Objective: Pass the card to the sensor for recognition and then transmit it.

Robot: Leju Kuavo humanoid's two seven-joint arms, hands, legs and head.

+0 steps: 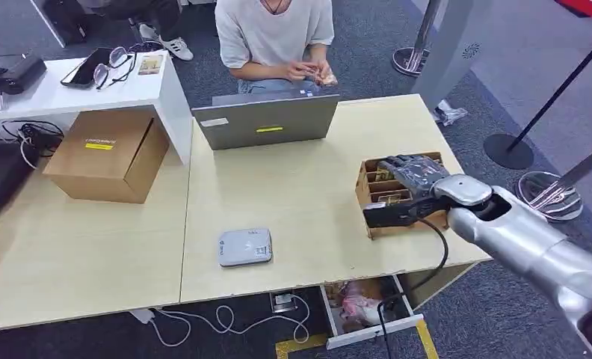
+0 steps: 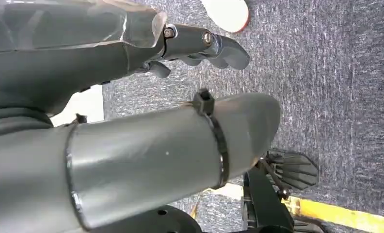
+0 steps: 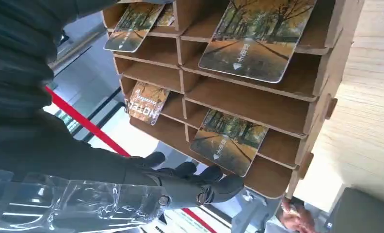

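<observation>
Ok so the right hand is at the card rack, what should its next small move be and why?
Probably curl the fingers in on the nearest card and pinch it. The right hand sits at the cardboard rack holding nothing, and the sensor waits on the table.

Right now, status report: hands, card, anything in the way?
Right hand at the card rack, fingers apart, nothing held. Left hand hanging over carpet, holding nothing. Cards sit in their slots. Reader on the table, nothing on it.
</observation>
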